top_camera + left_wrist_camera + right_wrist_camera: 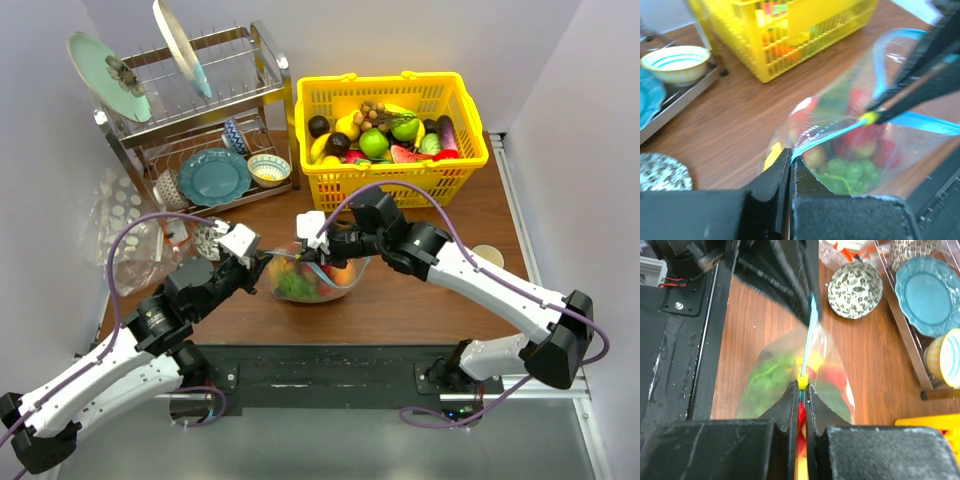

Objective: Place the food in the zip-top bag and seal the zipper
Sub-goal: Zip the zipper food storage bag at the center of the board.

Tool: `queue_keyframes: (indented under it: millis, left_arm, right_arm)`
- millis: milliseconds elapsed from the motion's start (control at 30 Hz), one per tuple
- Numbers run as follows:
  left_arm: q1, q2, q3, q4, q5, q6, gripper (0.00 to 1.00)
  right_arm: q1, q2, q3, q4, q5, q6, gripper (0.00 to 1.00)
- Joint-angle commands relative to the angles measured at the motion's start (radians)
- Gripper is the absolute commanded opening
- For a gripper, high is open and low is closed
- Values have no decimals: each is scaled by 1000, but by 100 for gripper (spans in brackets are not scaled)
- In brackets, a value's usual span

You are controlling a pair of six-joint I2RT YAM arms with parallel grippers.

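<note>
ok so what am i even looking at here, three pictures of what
Two robot arms bolted to a wooden table. One picture looks down from above; the other two come from a camera on each wrist. The left claw and right claw are both shut on the teal zipper of a clear zip-top bag holding toy food. Behind it stand a yellow basket of more toy fruit and a dish rack with plates.
</note>
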Motion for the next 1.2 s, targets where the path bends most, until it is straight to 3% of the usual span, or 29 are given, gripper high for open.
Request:
queue_keyframes:
  millis: [0,167,600,767,1167]
  left_arm:
    - [11,-3,25,0,-277,-23,0]
    - [19,15,12,5,-343,-13,0]
    - [131,73,5,25,-354,53,0]
    - [140,86,6,42,-380,81,0]
    - [140,113,11,55,-389,85,0]
  right_arm:
    - [-15,-78,-36,-58,94,47,0]
    - [-19,-118,-53,-80,143,76,0]
    - [-24,-258,-137,-136,304,217,0]
    - [-27,-317,-160,-179,466,261,0]
    - [-28,-388,-202,-184,569,283,0]
